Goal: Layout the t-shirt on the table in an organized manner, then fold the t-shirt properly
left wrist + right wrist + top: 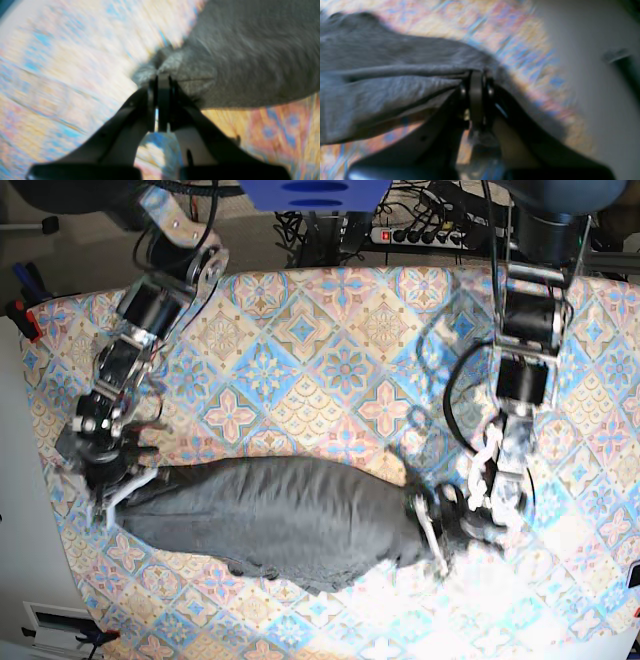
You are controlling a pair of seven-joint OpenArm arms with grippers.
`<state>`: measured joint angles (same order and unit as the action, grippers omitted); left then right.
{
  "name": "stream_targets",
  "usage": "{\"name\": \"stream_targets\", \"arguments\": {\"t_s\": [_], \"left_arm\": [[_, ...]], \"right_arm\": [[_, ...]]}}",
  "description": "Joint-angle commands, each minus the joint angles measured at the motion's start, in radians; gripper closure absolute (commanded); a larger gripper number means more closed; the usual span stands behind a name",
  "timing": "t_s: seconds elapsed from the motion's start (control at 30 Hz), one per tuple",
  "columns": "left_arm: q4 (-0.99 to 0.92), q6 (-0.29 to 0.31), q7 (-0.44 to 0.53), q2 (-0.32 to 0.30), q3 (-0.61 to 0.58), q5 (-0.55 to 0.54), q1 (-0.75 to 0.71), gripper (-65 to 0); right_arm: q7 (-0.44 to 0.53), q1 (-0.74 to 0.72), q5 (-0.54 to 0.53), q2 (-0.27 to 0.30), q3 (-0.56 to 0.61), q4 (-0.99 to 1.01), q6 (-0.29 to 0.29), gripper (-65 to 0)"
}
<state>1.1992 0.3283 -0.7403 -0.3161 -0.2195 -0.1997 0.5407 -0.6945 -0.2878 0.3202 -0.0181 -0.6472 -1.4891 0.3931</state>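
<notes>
Left gripper [162,75] is pinching a bunched corner of the t-shirt [290,520] lower right in base view, right gripper [476,72] is clamping its opposite end lower left, shirt stretching between them across the table [330,330].

Your base view looks straight down on the whole table [330,310]. Each wrist view rides close behind its arm's fingertips, blurred, sharing the t-shirt [290,520] ends with it.

Grey t-shirt [290,520] stretched between both grippers over the patterned table [330,330].
</notes>
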Motion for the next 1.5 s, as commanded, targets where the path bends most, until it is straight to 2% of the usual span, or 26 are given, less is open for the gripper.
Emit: {"name": "stream_targets", "arguments": {"t_s": [0.0,0.23,0.37,0.47,0.57,0.77,0.93,1.13,1.27,1.4,1.47], "left_arm": [[0.041,-0.005,0.024,-0.024,0.007,-0.004,0.011,0.0],[0.106,-0.005,0.024,-0.038,0.009,-0.004,-0.187,0.0],[0.147,-0.005,0.024,-0.085,0.009,-0.011,-0.270,0.0],[0.175,-0.005,0.024,-0.116,0.018,-0.007,-0.305,0.0],[0.173,-0.005,0.024,-0.128,0.078,-0.004,-0.316,0.0],[0.112,-0.005,0.024,-0.130,0.177,-0.001,-0.298,0.0],[0.037,-0.005,0.024,-0.130,0.177,-0.001,-0.258,0.0],[0.037,-0.005,0.020,-0.128,0.176,-0.001,-0.262,0.0],[0.044,-0.005,0.020,-0.128,0.179,-0.011,-0.264,-13.9],[0.158,-0.005,0.020,-0.130,0.182,-0.013,-0.294,-29.4],[0.258,-0.004,0.020,-0.130,0.183,-0.013,-0.319,-33.1]], "right_arm": [[0.017,0.011,-0.020,0.004,-0.003,-0.017,-0.006,0.0],[0.016,0.169,-0.034,-0.047,-0.006,-0.018,-0.006,0.0],[0.016,0.249,-0.036,-0.076,-0.012,-0.018,-0.006,0.0],[0.016,0.267,-0.036,-0.092,-0.076,-0.018,-0.006,0.0],[0.011,0.266,-0.036,-0.093,-0.158,-0.017,-0.006,0.0],[0.011,0.244,-0.036,-0.090,-0.173,-0.006,-0.010,0.0],[0.011,0.170,-0.031,-0.089,-0.207,-0.012,-0.010,0.0],[0.011,0.169,-0.031,-0.089,-0.205,-0.015,-0.010,0.0],[0.011,0.169,-0.031,-0.089,-0.205,-0.011,-0.010,0.0],[0.011,0.170,-0.031,-0.089,-0.205,-0.008,-0.010,0.0],[0.011,0.169,-0.031,-0.089,-0.205,-0.008,-0.010,0.0]]}}
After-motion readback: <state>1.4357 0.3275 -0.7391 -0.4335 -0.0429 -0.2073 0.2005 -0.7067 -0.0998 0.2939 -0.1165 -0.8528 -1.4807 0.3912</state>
